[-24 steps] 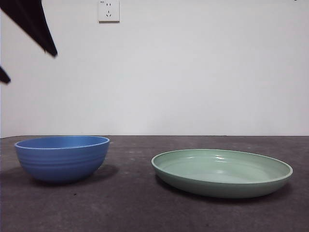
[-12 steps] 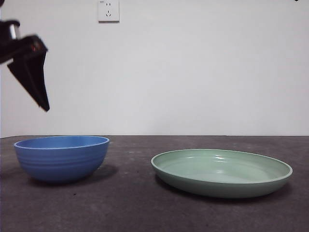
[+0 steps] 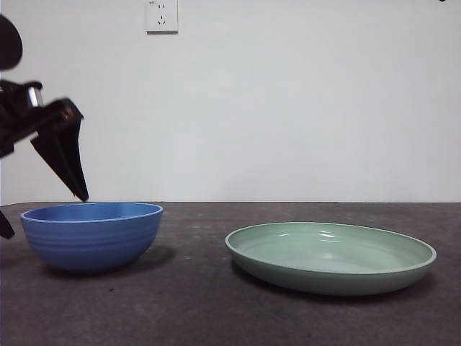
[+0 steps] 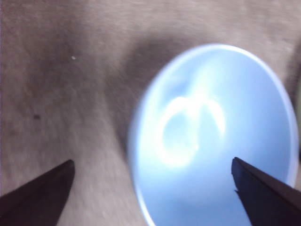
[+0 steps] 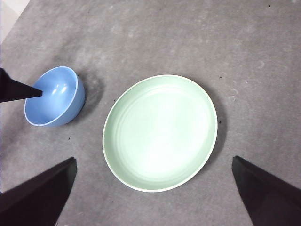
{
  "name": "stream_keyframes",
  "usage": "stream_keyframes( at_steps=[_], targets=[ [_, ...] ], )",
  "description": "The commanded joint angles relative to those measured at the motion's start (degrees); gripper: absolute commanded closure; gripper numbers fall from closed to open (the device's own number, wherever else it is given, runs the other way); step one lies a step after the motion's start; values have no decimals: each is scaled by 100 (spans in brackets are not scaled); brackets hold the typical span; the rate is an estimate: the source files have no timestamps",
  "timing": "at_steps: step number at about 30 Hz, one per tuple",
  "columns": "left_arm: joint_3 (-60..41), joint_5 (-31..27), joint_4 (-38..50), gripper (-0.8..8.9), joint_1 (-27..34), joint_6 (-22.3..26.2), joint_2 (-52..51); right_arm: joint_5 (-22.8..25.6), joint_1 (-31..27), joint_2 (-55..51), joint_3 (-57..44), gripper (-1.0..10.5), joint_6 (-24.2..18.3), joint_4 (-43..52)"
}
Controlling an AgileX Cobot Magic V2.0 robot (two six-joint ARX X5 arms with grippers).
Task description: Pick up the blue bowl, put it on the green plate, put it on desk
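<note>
The blue bowl (image 3: 92, 238) stands upright on the desk (image 3: 194, 310) at the left. The green plate (image 3: 331, 259) lies to its right, apart from it and empty. My left gripper (image 3: 45, 216) is open, low over the bowl's left rim. In the left wrist view (image 4: 152, 162) one jaw is over the bowl (image 4: 211, 136) and the other is outside its wall. My right gripper (image 5: 153, 160) is open and empty, high above the plate (image 5: 160, 132). The bowl (image 5: 51, 96) also shows in the right wrist view, with a left jaw tip over it.
A white wall with a power socket (image 3: 162, 16) stands behind the desk. In the right wrist view the desk's edge (image 5: 14, 19) cuts the top left corner, well away from the bowl. A gap of bare desk (image 3: 194, 252) lies between bowl and plate.
My left gripper has come down from the upper left corner to just above the bowl's rim. The bowl and plate have not moved.
</note>
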Motion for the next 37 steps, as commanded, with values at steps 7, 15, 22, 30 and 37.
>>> stream_keyframes(
  at_steps=[7, 15, 22, 30, 37],
  targets=[
    [101, -33, 101, 567, 17, -22, 516, 2, 17, 39, 107, 388, -66, -9],
    [111, -39, 223, 799, 24, -20, 643, 2, 17, 39, 107, 388, -59, -9],
    [511, -96, -109, 799, 7, -223, 640, 0, 17, 31, 107, 388, -55, -92],
    [1707, -229, -1202, 799, -588, -369, 656, -2, 17, -219, 107, 388, -63, -354],
    [2973, -420, -1838, 799, -1473, -468, 1073, 0, 17, -586, 107, 388, -63, -640]
  ],
)
